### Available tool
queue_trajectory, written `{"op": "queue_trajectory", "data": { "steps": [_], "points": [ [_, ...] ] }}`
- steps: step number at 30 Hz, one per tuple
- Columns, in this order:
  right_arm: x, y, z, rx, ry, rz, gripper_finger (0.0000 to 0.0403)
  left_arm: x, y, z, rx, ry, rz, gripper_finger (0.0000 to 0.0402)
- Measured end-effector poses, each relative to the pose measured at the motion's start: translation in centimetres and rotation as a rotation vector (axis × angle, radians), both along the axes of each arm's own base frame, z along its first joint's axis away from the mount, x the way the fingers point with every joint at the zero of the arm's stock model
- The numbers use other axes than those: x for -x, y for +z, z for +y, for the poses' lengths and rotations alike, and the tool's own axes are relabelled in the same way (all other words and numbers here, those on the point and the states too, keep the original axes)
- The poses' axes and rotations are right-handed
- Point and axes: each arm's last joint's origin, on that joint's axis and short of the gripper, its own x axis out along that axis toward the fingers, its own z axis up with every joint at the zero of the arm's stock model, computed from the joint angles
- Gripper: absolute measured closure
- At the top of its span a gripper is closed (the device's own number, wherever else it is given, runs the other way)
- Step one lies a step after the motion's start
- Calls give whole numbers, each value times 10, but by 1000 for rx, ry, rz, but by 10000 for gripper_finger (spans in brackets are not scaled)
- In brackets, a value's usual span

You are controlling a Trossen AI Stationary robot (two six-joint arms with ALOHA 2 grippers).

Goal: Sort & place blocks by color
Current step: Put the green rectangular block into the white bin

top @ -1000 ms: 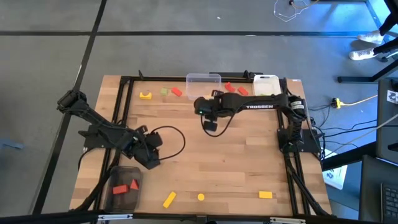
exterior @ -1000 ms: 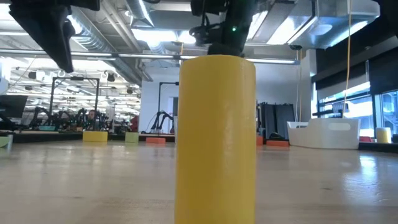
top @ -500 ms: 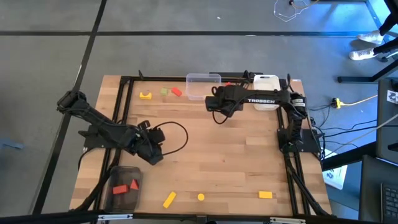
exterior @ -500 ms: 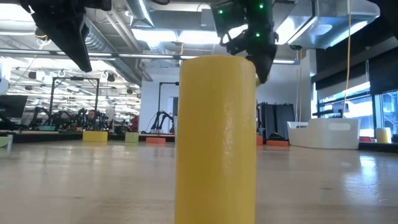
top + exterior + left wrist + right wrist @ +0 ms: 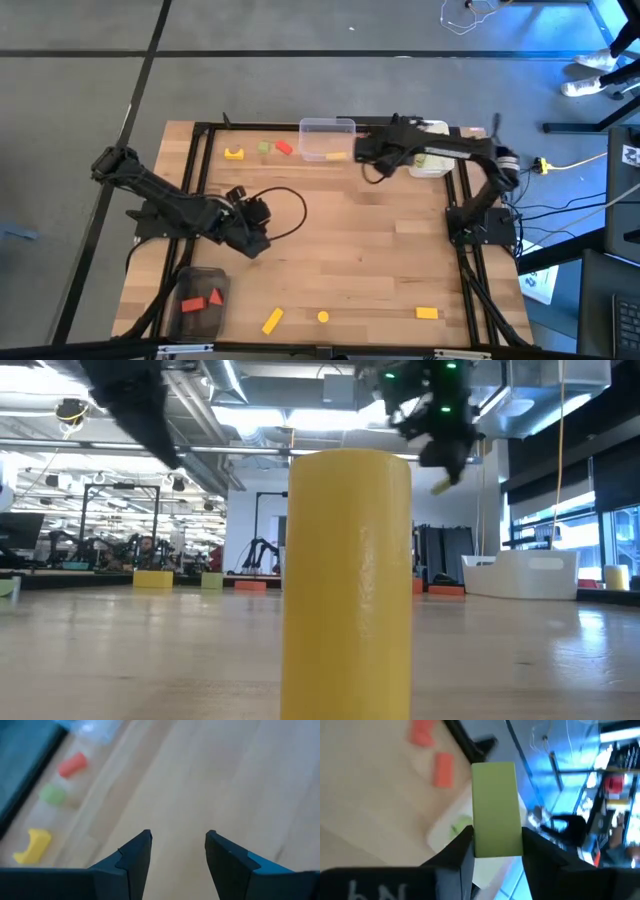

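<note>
Now swung rearward, right claw (image 5: 496, 851) gripping green block (image 5: 494, 810)

From my seat I see the wooden tabletop (image 5: 340, 260) ringed by a black metal frame (image 5: 205, 160). A clear container (image 5: 326, 138) sits at the middle of the far edge. A white container (image 5: 430, 150) stands near the far right corner. A dark-tinted container (image 5: 200, 300) rests by the near left corner. A black cable (image 5: 285, 215) loops across the wood left of centre. Off the right edge, cables and a yellow plug (image 5: 545, 165) lie on the grey floor (image 5: 300, 60).
</note>
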Motion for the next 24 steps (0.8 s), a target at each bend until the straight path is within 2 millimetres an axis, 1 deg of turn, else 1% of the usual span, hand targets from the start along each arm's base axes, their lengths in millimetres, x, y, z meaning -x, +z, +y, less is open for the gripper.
{"op": "queue_trajectory", "data": {
  "steps": [6, 8, 10, 12, 15, 21, 24],
  "points": [
    [57, 1, -7, 25, -146, -86, 277, -19, 8, 7, -51, -79, -94, 226],
    [72, 0, -11, 39, -188, -132, 277, -25, 11, 10, -51, -107, -120, 226],
    [83, -6, -15, 34, -229, -199, 277, -29, 12, 13, -41, -129, -135, 226],
    [91, -13, -19, 29, -260, -257, 277, -32, 14, 16, -36, -139, -147, 225],
    [101, -30, -29, 37, -285, -291, 277, -34, 15, 19, -54, -152, -145, 226],
    [108, -71, -49, -67, -299, -386, 277, -35, 14, 22, -41, -147, -144, 227],
    [115, -89, -57, -68, -311, -421, 277, -35, 15, 22, -36, -144, -147, 227]
  ]
}}
